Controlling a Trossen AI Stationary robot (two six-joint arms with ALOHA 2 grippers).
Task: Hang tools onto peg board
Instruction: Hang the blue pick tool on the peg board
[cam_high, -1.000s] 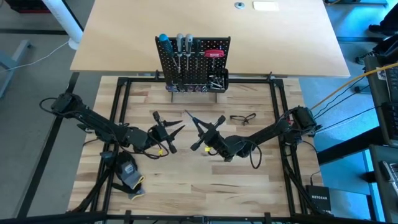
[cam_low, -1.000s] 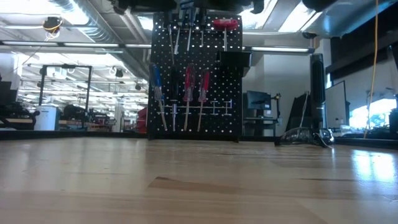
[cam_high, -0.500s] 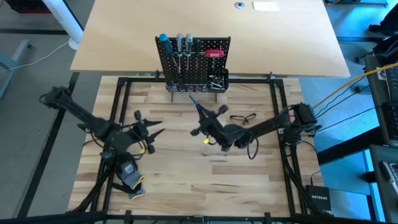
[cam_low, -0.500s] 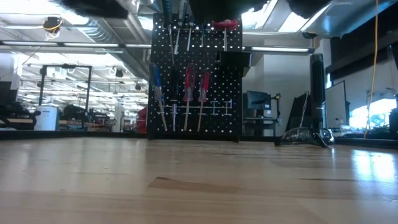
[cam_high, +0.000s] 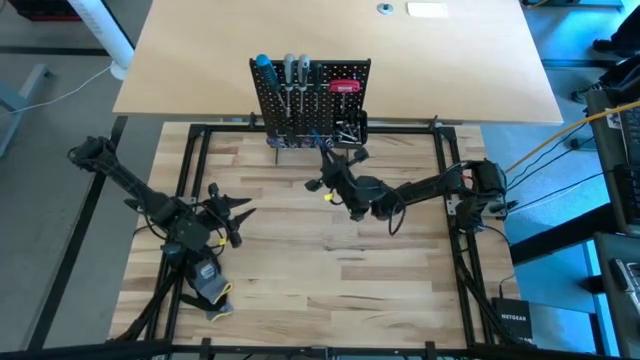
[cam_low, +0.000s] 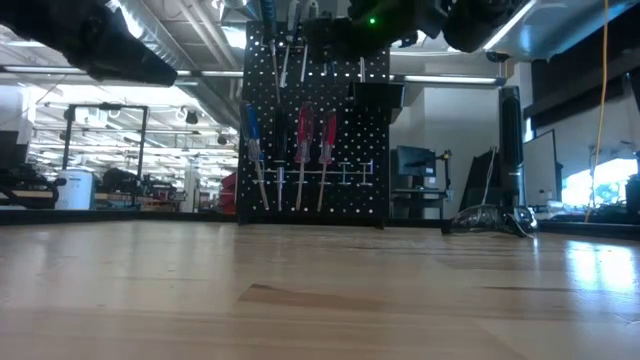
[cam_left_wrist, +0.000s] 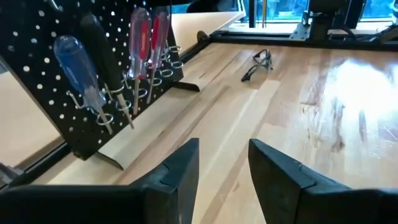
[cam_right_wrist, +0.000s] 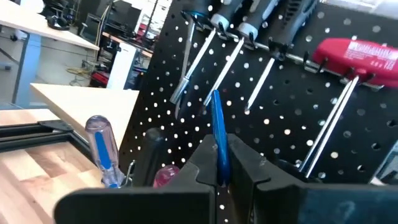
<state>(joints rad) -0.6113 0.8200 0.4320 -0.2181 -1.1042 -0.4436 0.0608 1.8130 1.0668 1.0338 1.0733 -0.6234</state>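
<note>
Wooden tabletop is seen below the peg board at upper centre, where a slim, stiff, light blue tool is pinched by the right gripper, while the left gripper is parted, empty.

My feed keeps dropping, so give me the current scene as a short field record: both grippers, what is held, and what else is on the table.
right gripper: shut on blue tool, close in front of the peg board
left gripper: open, holding nothing, over the table's left side
peg board: upright at the table's far edge; blue, black and red-handled screwdrivers and a red T-handle key hang on it
safety glasses: lying on the table, right of the board
glove: near the table's front left corner
</note>
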